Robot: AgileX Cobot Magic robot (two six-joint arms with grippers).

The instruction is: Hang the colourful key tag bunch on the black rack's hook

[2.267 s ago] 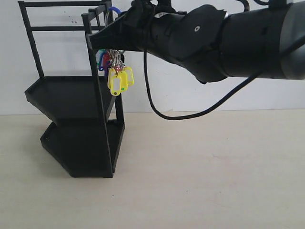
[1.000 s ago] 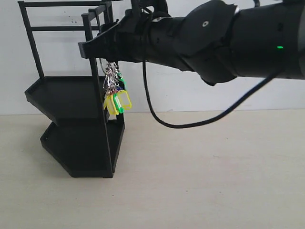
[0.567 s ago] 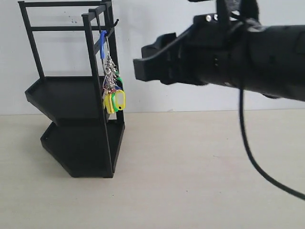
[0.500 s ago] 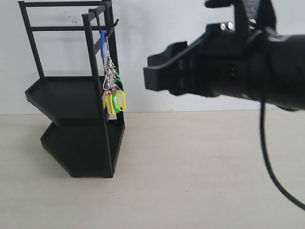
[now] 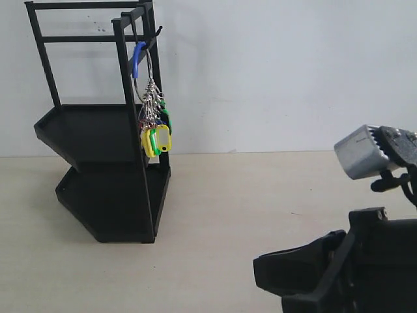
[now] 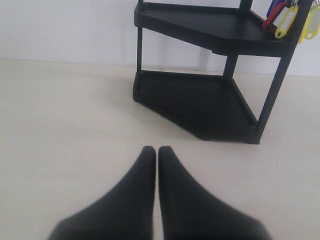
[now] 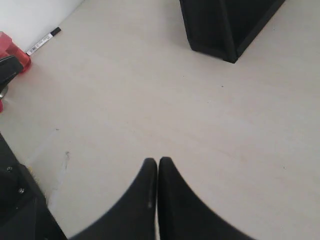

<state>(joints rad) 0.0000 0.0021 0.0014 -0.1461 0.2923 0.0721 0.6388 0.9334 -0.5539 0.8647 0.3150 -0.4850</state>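
The colourful key tag bunch (image 5: pixel 155 127) hangs free by its blue-sleeved loop (image 5: pixel 137 59) from the hook (image 5: pixel 156 30) at the top front of the black rack (image 5: pixel 98 169). No gripper touches it. My right arm (image 5: pixel 339 274) is low at the near right, far from the rack. The right gripper (image 7: pixel 155 161) is shut with nothing in it, over bare table, with the rack's foot (image 7: pixel 225 27) beyond it. The left gripper (image 6: pixel 154 150) is also shut and holds nothing, pointing at the rack (image 6: pixel 200 100). A few tags (image 6: pixel 287 19) show at that view's edge.
A marker pen (image 7: pixel 44 40) and a red object (image 7: pixel 11 56) lie on the table (image 7: pixel 150 100) beside the left arm. A white wall stands behind the rack. The light table (image 5: pixel 228 215) stretches between rack and arm.
The right arm let go of the bunch at the hook, drew back to the right and dropped low to the near right. The bunch now hangs on its own.
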